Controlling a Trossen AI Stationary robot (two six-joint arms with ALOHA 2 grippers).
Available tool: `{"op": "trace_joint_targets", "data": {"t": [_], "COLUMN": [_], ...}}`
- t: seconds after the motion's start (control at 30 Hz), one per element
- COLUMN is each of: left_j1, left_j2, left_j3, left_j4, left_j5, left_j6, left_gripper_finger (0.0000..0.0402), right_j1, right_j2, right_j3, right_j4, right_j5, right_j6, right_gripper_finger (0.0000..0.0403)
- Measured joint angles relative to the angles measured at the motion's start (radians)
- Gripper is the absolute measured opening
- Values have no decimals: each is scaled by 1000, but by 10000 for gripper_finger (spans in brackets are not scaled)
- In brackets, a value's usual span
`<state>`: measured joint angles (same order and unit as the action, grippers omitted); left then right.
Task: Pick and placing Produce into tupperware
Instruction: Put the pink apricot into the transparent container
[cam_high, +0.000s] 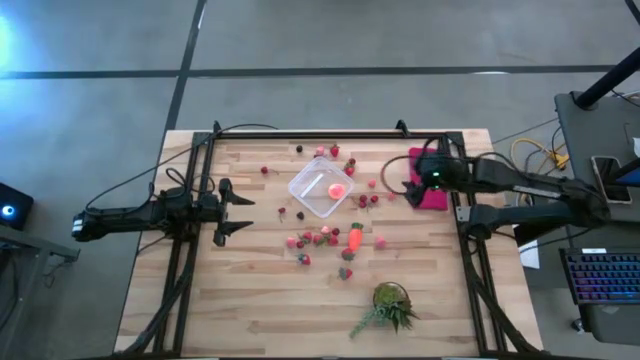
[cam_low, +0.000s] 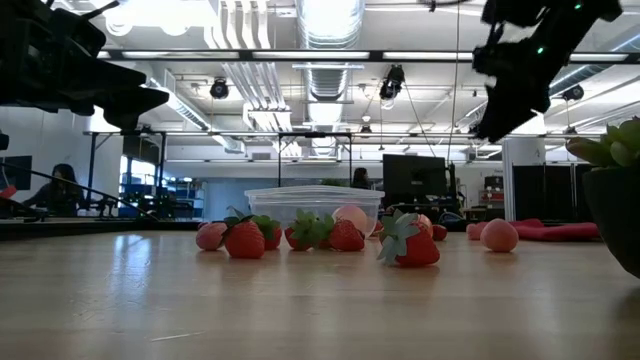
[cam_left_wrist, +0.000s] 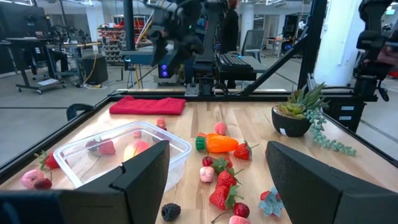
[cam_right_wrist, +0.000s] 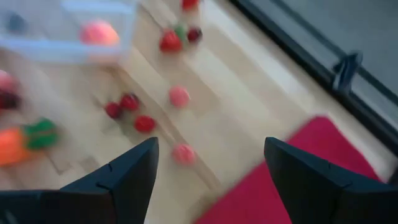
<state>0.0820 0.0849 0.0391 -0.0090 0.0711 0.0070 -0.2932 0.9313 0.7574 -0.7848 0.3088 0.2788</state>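
The right gripper (cam_high: 410, 186), fingers apart and empty, hangs at centre-right of the high view, nearer than the open, waiting left gripper (cam_high: 243, 211) to loose berries (cam_high: 372, 200) lying just lower-left of it, right of the tupperware (cam_high: 322, 187).

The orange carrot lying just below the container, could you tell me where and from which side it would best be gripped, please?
Grip the carrot across the middle of its orange body, coming straight down from above. It lies flat on the table, green top toward the tupperware, so its narrow width suits open fingers. Berries sit close on its left, so closing across its width needs care.
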Motion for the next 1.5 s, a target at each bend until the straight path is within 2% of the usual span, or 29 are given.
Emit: {"op": "trace_joint_targets", "data": {"t": [0.2, 0.3, 0.43, 0.5, 0.77, 0.97, 1.17, 1.5], "left_j1": [0, 0, 0, 0, 0, 0, 0, 0], "left_j2": [0, 0, 0, 0, 0, 0, 0, 0], "left_j3": [0, 0, 0, 0, 0, 0, 0, 0], "left_j4": [0, 0, 0, 0, 0, 0, 0, 0], "left_j5": [0, 0, 0, 0, 0, 0, 0, 0], "left_j6": [0, 0, 0, 0, 0, 0, 0, 0], "left_gripper_finger": [255, 255, 255, 255, 255, 255, 255, 255], "right_j1": [-2, -2, -2, -1, -69, -109, -114, -113], "right_j2": [183, 246, 297, 311, 328, 368, 461, 597], "right_j3": [37, 36, 35, 35, 35, 35, 41, 75], "right_j4": [-191, -267, -281, -285, -300, -170, -51, 9], "right_j5": [-28, -105, -262, -288, -187, -256, -255, -232], "right_j6": [226, 359, 496, 534, 613, 607, 569, 489], "right_gripper_finger": [281, 279, 279, 278, 276, 275, 284, 278]}}
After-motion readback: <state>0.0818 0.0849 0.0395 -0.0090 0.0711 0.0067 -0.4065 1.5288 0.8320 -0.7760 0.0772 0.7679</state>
